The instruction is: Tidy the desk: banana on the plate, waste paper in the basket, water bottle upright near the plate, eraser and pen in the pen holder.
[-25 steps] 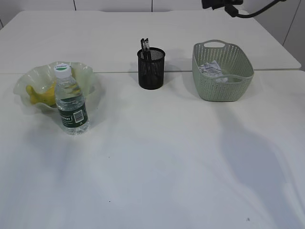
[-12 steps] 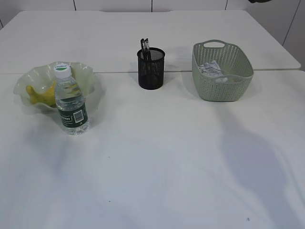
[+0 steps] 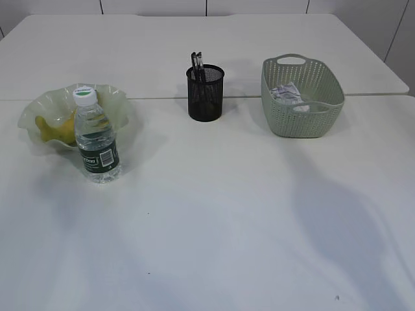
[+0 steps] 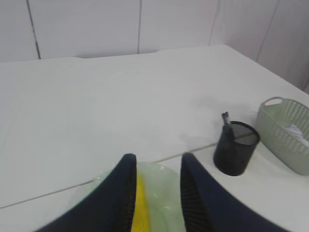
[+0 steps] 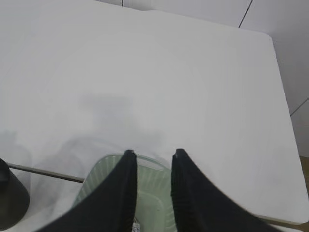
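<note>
Gone from above the basket (image 3: 303, 97) is the dark arm seen earlier (task judged complete). Left of the pen holder (image 3: 205, 92), banana (image 3: 57, 129) is plated, bottle (image 3: 96, 136) upright beside it; right, paper (image 3: 286, 94) is basketed. Both pincers (image 4: 157, 193) (image 5: 150, 186) are parted, empty.

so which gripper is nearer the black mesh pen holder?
Hard to call. The left gripper hangs above the pale green wavy plate, with the black mesh pen holder off to its right. The right gripper hangs over the green perforated basket, holder at its far left.
</note>
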You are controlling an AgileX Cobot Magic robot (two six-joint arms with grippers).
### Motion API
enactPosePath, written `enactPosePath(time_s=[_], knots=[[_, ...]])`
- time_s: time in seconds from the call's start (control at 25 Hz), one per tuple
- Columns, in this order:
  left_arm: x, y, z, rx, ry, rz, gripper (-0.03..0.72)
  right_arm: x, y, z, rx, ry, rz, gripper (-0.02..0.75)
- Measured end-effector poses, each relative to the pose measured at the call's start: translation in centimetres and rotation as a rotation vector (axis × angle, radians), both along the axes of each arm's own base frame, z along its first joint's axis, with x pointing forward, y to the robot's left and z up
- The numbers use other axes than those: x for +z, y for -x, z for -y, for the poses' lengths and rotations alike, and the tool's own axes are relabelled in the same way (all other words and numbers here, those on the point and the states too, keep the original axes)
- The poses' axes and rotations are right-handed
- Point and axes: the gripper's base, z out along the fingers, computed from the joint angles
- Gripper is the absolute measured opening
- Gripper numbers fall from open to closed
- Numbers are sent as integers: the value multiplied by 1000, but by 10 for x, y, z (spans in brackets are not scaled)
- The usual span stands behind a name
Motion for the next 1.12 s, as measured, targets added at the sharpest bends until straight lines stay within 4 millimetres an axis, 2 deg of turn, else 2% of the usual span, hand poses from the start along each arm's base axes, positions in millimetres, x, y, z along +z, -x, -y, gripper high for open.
enactPosePath(time_s=[0.24,0.4,0.6,0.88,1.0,1.12], knots=[[-5,-8,-22,238,-129,2,216,20,12,-12,27,-8,38,175],[-16,-20,-19,287,-260,-25,216,27,21,-19,44,-8,16,174],[-12,-26,-9,345,-329,8,216,37,31,-20,49,-6,3,174],[24,-3,-8,468,-273,129,216,76,61,-15,37,4,60,174],[37,11,-4,489,-243,174,216,76,68,-14,29,21,12,174],[39,28,-1,522,-226,189,216,73,72,-15,11,61,-34,174]])
